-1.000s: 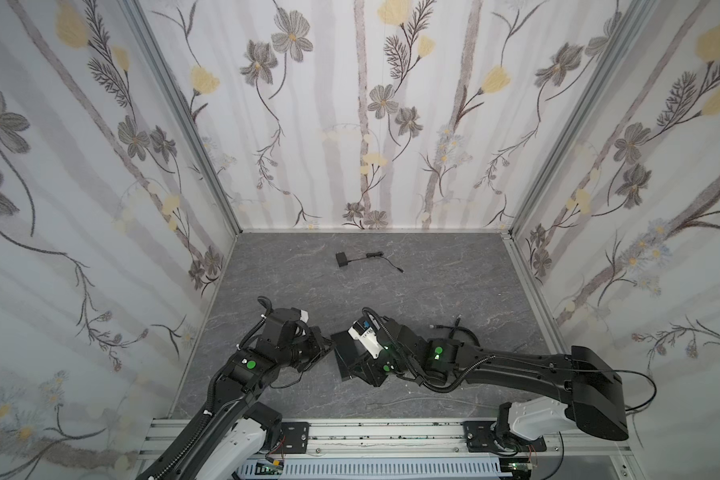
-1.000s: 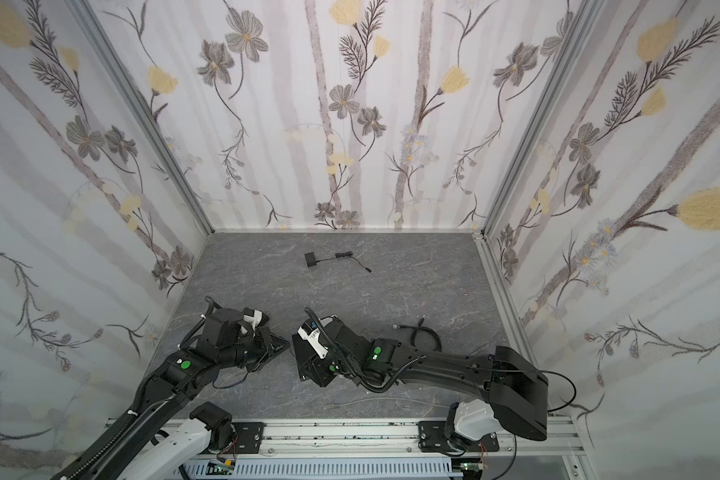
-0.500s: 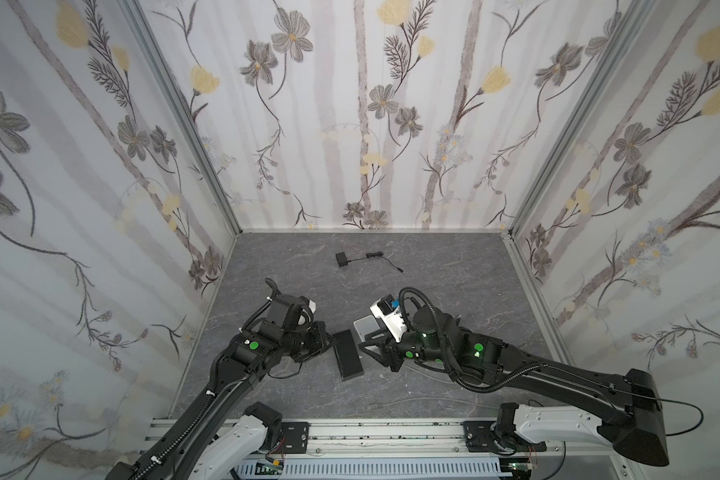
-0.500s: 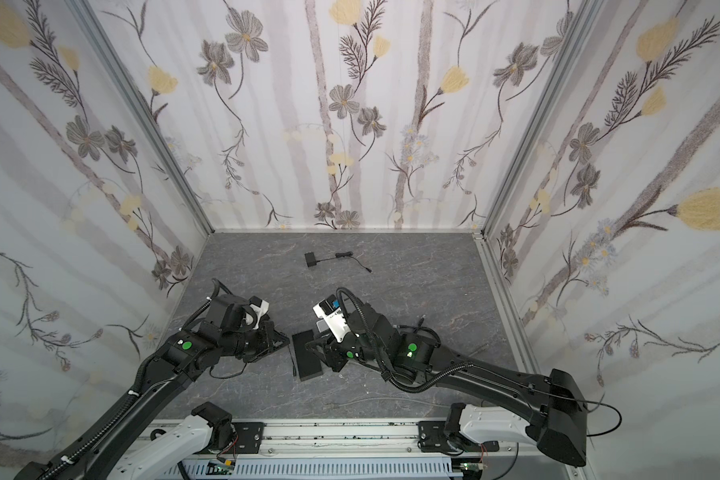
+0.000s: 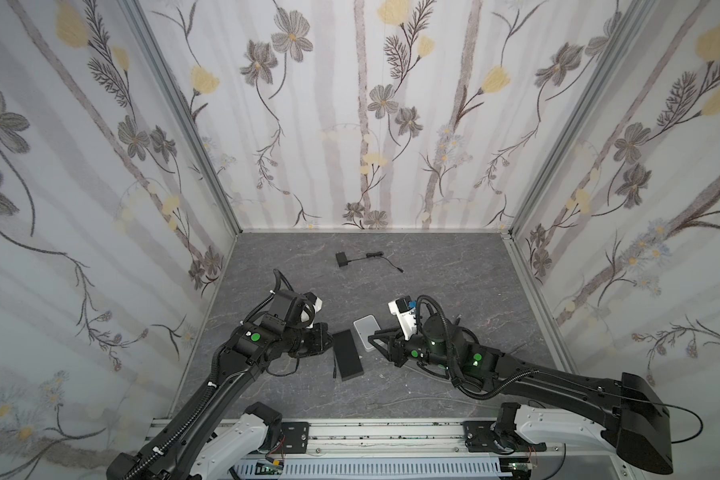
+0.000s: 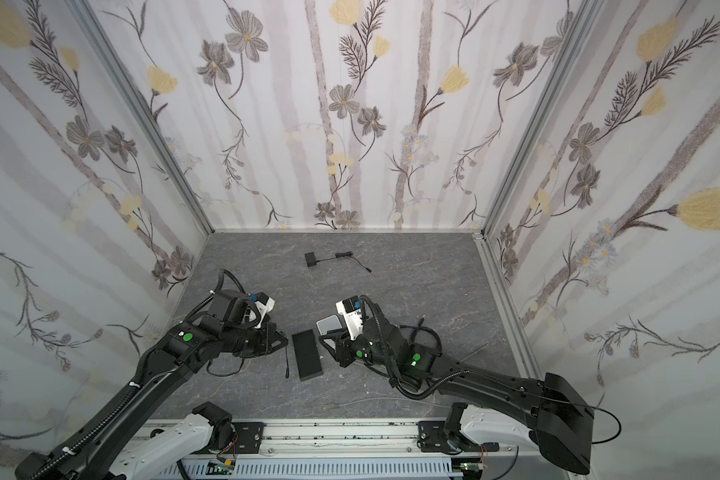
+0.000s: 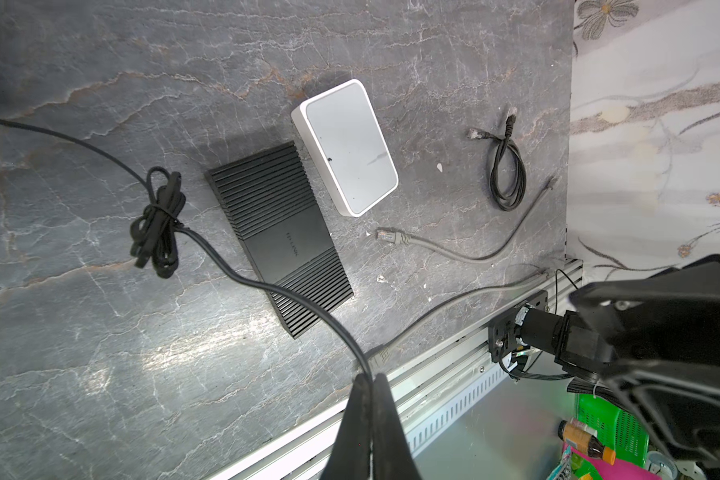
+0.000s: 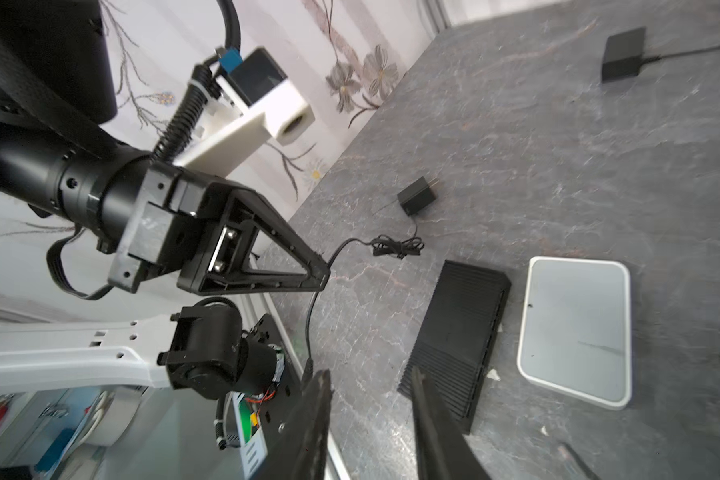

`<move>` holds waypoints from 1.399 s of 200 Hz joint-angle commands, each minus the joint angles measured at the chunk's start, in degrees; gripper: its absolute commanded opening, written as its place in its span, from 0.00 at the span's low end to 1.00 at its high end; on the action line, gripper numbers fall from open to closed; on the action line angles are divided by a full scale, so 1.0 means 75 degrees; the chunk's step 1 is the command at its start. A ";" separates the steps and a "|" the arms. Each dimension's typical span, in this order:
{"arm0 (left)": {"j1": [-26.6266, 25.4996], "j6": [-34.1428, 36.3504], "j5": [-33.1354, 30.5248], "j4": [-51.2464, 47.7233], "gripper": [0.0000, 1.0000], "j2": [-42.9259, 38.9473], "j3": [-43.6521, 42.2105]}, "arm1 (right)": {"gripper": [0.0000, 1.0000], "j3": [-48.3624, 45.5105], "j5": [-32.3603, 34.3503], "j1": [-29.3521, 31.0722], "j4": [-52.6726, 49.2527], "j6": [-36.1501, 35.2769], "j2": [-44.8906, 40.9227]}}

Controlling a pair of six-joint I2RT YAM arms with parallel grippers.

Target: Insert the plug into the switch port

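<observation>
The left gripper [image 7: 368, 379] is clamped on the cable [image 8: 307, 328], with the plug [image 5: 334, 369] dangling frame-left of the black box [image 5: 348, 359]. The white switch [image 5: 366, 332] lies right of that, nearest the parted right gripper [image 8: 368, 377].

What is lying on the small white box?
Nothing: the white box has a bare grey top, only a small dark dot and faint streak. Its underside is hidden against the table.
</observation>
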 commanded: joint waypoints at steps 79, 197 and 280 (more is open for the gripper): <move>-0.0011 0.0124 0.0110 0.0098 0.00 -0.0251 -0.0108 | 0.35 0.1351 -0.2939 0.0034 0.0563 0.0304 0.2637; 0.0005 0.0031 0.0133 0.0224 0.00 -0.0197 -0.0184 | 0.28 0.1385 -0.2943 0.0478 0.1246 0.0639 0.3339; -0.0011 0.0013 0.0117 0.0228 0.00 -0.0258 -0.0199 | 0.11 0.1457 -0.2835 0.0474 0.1323 0.0743 0.3443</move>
